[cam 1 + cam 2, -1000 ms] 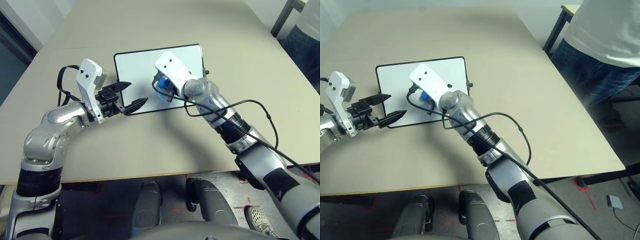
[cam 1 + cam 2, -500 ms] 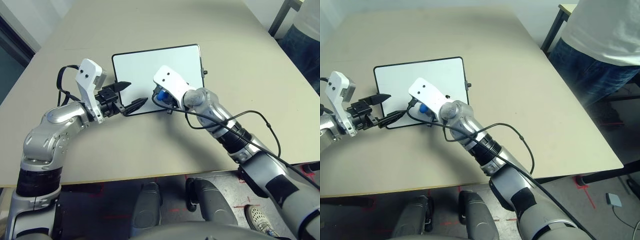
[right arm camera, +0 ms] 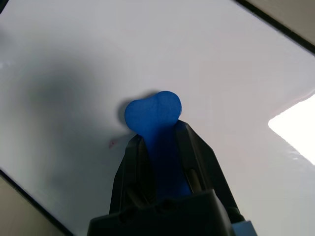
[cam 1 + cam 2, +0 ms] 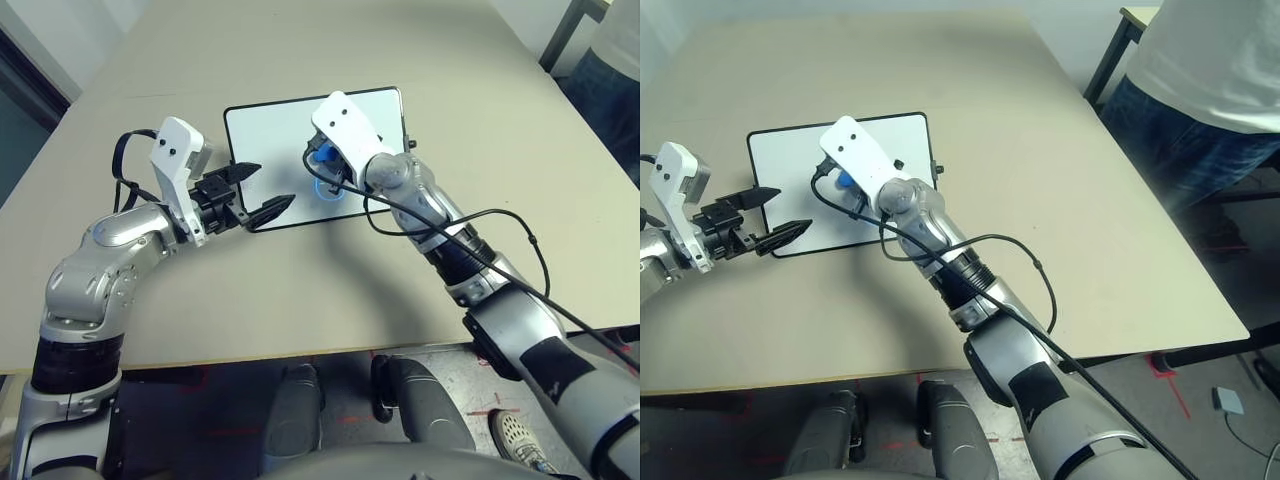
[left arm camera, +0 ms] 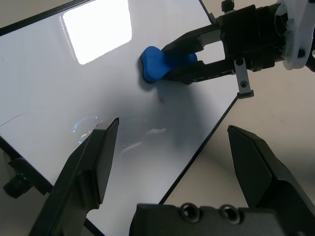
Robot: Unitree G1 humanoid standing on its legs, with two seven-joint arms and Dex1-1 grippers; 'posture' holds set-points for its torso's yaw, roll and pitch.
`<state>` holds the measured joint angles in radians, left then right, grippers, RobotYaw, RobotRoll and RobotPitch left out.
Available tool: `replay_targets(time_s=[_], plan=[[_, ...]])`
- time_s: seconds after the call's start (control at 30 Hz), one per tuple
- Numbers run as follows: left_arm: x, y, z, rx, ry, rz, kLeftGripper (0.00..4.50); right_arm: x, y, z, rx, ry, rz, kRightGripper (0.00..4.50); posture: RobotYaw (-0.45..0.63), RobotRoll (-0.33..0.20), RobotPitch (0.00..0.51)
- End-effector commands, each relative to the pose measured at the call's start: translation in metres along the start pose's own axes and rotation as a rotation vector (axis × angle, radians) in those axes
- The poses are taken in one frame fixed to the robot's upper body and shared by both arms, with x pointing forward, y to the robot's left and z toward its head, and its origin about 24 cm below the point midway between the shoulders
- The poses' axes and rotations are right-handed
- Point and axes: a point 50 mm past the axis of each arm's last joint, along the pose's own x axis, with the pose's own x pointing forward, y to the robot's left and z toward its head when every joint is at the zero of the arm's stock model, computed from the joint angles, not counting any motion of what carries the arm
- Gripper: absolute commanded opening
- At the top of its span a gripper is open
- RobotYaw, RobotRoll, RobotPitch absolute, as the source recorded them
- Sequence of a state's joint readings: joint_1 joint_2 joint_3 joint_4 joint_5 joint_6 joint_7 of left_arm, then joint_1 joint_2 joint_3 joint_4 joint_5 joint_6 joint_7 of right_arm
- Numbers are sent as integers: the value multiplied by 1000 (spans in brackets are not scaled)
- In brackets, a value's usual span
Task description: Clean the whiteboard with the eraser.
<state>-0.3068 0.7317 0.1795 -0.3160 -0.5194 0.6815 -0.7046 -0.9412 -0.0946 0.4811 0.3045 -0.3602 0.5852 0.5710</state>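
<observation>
While R grip [image 3: 165, 142] was clamped on eraser [image 3: 155, 115] atop whiteboard [image 3: 236, 73], L grip [image 5: 172, 130] stood wide, empty (cable [image 4: 440, 232] looped over R arm [image 4: 425, 205]).

Head cameras look down at the table [image 4: 450, 130]; wrist cameras, closer.

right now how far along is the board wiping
Looks mostly done: the board is largely white. In hand: the right claw grips the eraser at the board. Left: a small red mark beside the eraser, so probably another pass there. The left claw is open and holds nothing.
</observation>
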Motion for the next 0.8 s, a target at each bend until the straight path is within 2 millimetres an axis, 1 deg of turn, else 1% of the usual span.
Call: replay_targets(time_s=[0.03,0.1,0.17,0.3,0.4,0.53,0.63,0.7,0.8], plan=[[-2,-1,0,5,6,0,4500,4,33,-32,19,157,176,798,186,0,170],[-2,-1,0,4,6,0,4500,2,38,-35,9,176,208,798,186,0,170],[-2,-1,0,5,6,0,4500,1,40,-36,6,183,219,798,186,0,170],[-2,-1,0,6,5,-1,4500,1,34,-33,11,171,191,798,186,0,169],[-2,-1,1,7,5,-1,4500,3,19,-24,26,125,104,798,186,0,168],[-2,-1,1,7,4,-1,4500,4,-5,-6,50,29,-29,798,185,0,167],[-2,-1,1,7,3,-1,4500,6,-13,2,65,-27,-86,798,184,0,166],[-2,-1,2,7,2,-1,4500,7,-12,2,67,-34,-80,798,184,0,166],[-1,-1,1,7,1,0,4500,9,2,-9,52,18,-9,798,186,0,163]])
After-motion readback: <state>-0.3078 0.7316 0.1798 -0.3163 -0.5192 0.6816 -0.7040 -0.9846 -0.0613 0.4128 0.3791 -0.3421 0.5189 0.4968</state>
